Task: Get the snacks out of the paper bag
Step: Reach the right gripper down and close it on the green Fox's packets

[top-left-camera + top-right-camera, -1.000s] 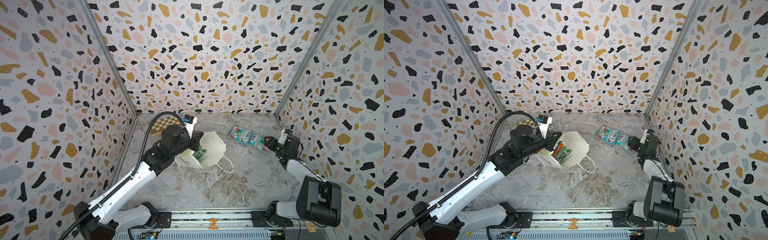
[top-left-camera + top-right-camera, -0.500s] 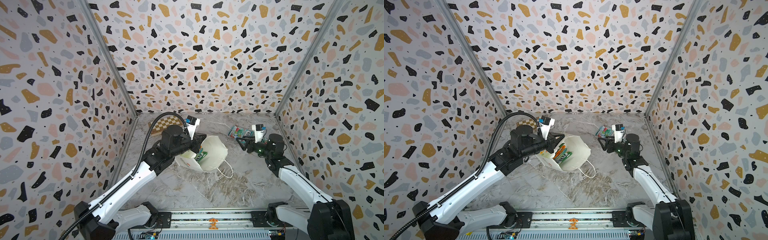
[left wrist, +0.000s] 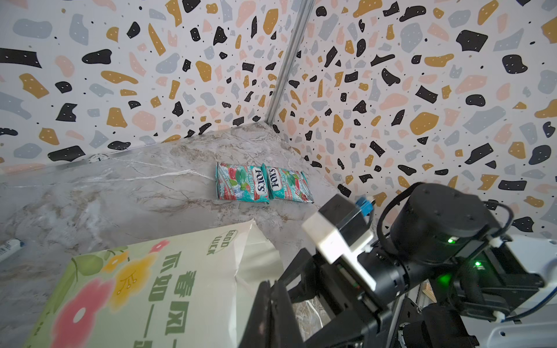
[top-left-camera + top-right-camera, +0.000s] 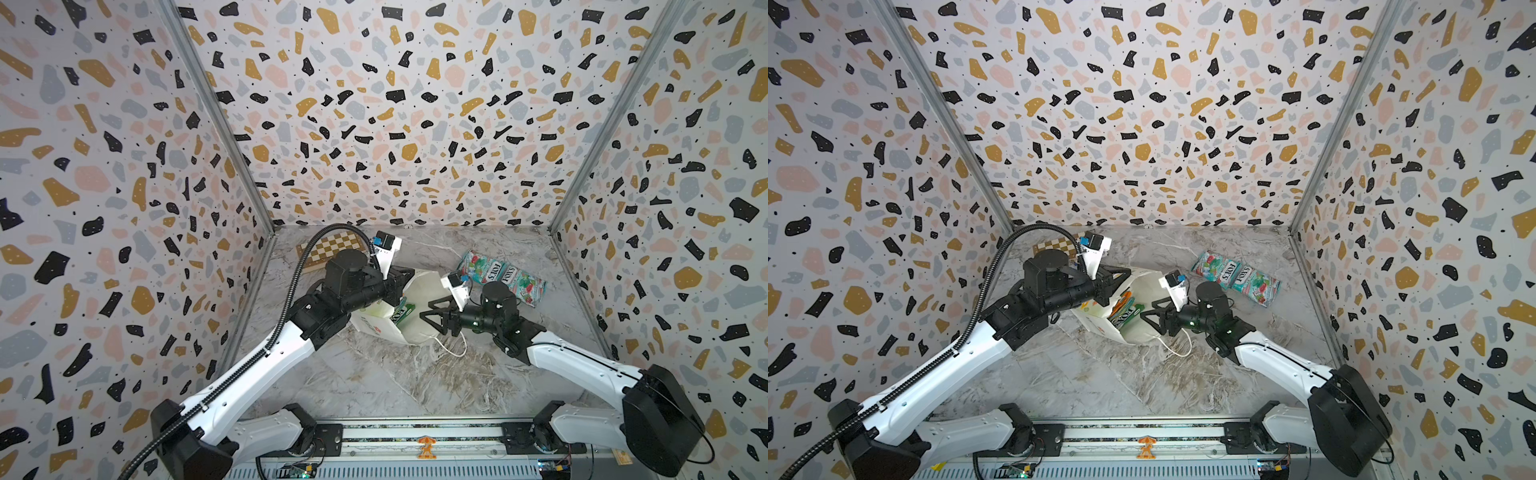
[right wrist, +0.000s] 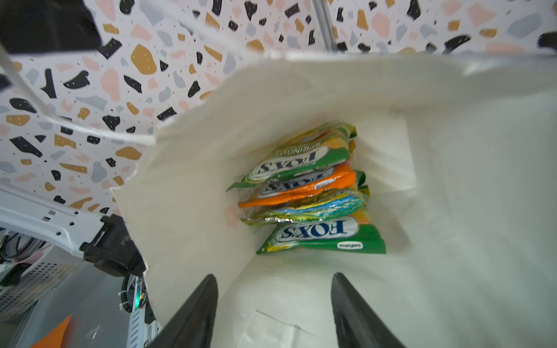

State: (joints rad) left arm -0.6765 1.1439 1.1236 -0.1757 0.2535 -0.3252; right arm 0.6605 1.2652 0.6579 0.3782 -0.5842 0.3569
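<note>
The white paper bag (image 4: 419,291) (image 4: 1144,286) lies tilted, its mouth facing right. My left gripper (image 4: 400,284) (image 3: 271,283) is shut on its rim, beside the flower-printed side (image 3: 150,286). My right gripper (image 4: 432,318) (image 4: 1152,318) (image 5: 273,275) stands open at the mouth with nothing between its fingers. Deep inside the bag (image 5: 452,180) lie several snacks: a green packet (image 5: 322,235) nearest, an orange packet (image 5: 301,186) above it, another green packet (image 5: 301,159) behind. Two teal-red packets (image 4: 484,266) (image 4: 521,286) (image 3: 241,182) lie side by side on the table at the back right.
A chessboard (image 4: 328,249) (image 4: 1054,245) lies at the back left behind my left arm. The bag's cord handle (image 4: 453,349) (image 4: 1179,349) trails on the marble table under my right wrist. Patterned walls close in three sides.
My right arm has swung from the teal-red packets at the right wall over to the bag's mouth, empty, its jaws a little narrower. The left gripper has kept its hold on the bag.
</note>
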